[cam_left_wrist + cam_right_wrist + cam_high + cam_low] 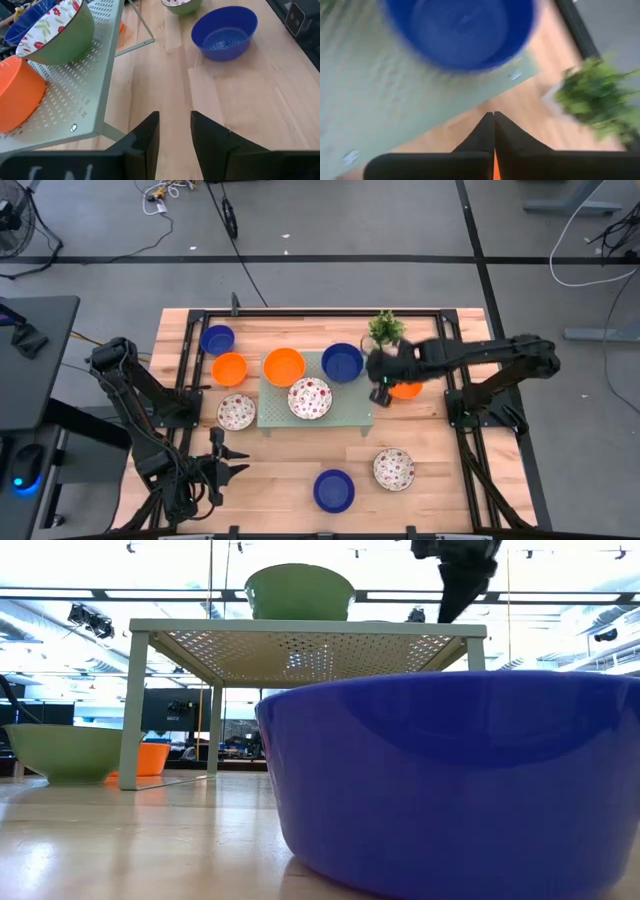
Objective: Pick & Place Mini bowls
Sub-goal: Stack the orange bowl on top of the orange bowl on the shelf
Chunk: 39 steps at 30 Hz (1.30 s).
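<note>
The pale green tray [268, 416] stands mid-table on legs. On it rest an orange mini bowl [283, 366], a dark blue one [342, 362] and a red-speckled white one [309, 398]. More mini bowls stand on the wood: blue [217, 338], orange [229, 367] and speckled [236, 412] to the tray's left, and blue [333, 490] and speckled [394, 469] near the front. My right gripper [493, 125] is shut, above the tray's right edge, beside the blue bowl [460, 30] and over an orange bowl [408, 391]. My left gripper [175, 135] is open over bare wood at the front left.
A small green potted plant [386, 328] stands at the far edge, close behind my right gripper. The tray's top [300, 635] stands well above the wood on thin legs. Bare wood lies between the tray and the front bowls.
</note>
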Each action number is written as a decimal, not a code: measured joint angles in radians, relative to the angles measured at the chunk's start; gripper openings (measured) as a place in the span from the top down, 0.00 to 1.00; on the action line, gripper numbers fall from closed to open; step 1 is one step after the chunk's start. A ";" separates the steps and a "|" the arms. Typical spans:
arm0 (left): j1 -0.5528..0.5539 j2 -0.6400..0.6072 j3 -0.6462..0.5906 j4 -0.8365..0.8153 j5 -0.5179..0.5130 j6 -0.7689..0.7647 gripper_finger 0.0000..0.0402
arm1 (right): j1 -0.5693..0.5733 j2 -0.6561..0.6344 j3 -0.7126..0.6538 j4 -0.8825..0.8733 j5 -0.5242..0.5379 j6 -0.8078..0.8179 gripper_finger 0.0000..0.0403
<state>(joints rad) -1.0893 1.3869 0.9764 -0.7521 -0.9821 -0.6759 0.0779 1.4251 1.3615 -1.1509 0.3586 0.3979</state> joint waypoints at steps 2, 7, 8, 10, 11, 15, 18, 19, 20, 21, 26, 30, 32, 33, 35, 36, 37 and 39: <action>0.000 0.000 0.000 -0.002 0.000 0.000 0.71 | 0.076 0.000 -0.031 0.014 0.011 0.062 0.98; 0.024 -0.003 0.000 -0.086 -0.006 -0.117 0.71 | 0.310 0.000 -0.130 0.176 0.089 0.210 0.98; 0.041 -0.009 0.000 -0.134 0.000 -0.174 0.71 | 0.356 0.000 -0.151 0.229 0.101 0.225 0.99; 0.086 -0.031 0.000 -0.263 0.016 -0.309 0.71 | 0.440 0.000 -0.191 0.363 0.122 0.241 0.99; 0.114 -0.038 0.001 -0.328 0.027 -0.373 0.71 | 0.478 0.000 -0.212 0.429 0.134 0.247 0.99; 0.243 -0.070 0.001 -0.595 0.101 -0.577 0.70 | 0.601 0.002 -0.284 0.697 0.185 0.214 0.99; 0.375 -0.092 -0.006 -0.692 0.197 -0.618 0.65 | 0.660 0.002 -0.318 0.841 0.220 0.141 0.99; 0.421 -0.104 -0.014 -0.701 0.221 -0.613 0.63 | 0.673 0.002 -0.326 0.885 0.236 0.116 0.99; 0.469 -0.117 -0.026 -0.700 0.247 -0.590 0.60 | 0.685 0.002 -0.335 0.925 0.255 0.091 0.99; 0.515 -0.128 -0.041 -0.691 0.271 -0.559 0.57 | 0.694 0.002 -0.344 0.958 0.276 0.065 0.99; 0.735 -0.194 -0.151 -0.548 0.378 -0.352 0.44 | 0.705 0.002 -0.358 1.036 0.318 -0.011 0.99; 0.878 -0.255 -0.247 -0.359 0.412 -0.195 0.40 | 0.705 0.002 -0.359 1.040 0.318 -0.015 0.99; 0.941 -0.278 -0.285 -0.270 0.434 -0.138 0.40 | 0.705 0.002 -0.359 1.039 0.317 -0.015 0.99; 0.972 -0.286 -0.302 -0.227 0.448 -0.114 0.40 | 0.705 0.002 -0.359 1.039 0.317 -0.015 0.99; 1.030 -0.293 -0.327 -0.164 0.473 -0.074 0.42 | 0.705 0.002 -0.359 1.040 0.317 -0.015 0.99; 1.057 -0.291 -0.335 -0.144 0.486 -0.060 0.43 | 0.705 0.002 -0.359 1.040 0.316 -0.015 0.99; 1.081 -0.291 -0.343 -0.137 0.495 -0.046 0.44 | 0.705 0.002 -0.359 1.041 0.315 -0.015 0.99; 1.121 -0.291 -0.356 -0.121 0.497 -0.020 0.46 | 0.705 0.002 -0.359 1.043 0.314 -0.015 0.99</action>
<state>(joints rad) 0.0315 1.0958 0.6199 -0.8733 -0.4850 -0.6957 0.7826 1.4273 1.0029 -0.1075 0.6731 0.3834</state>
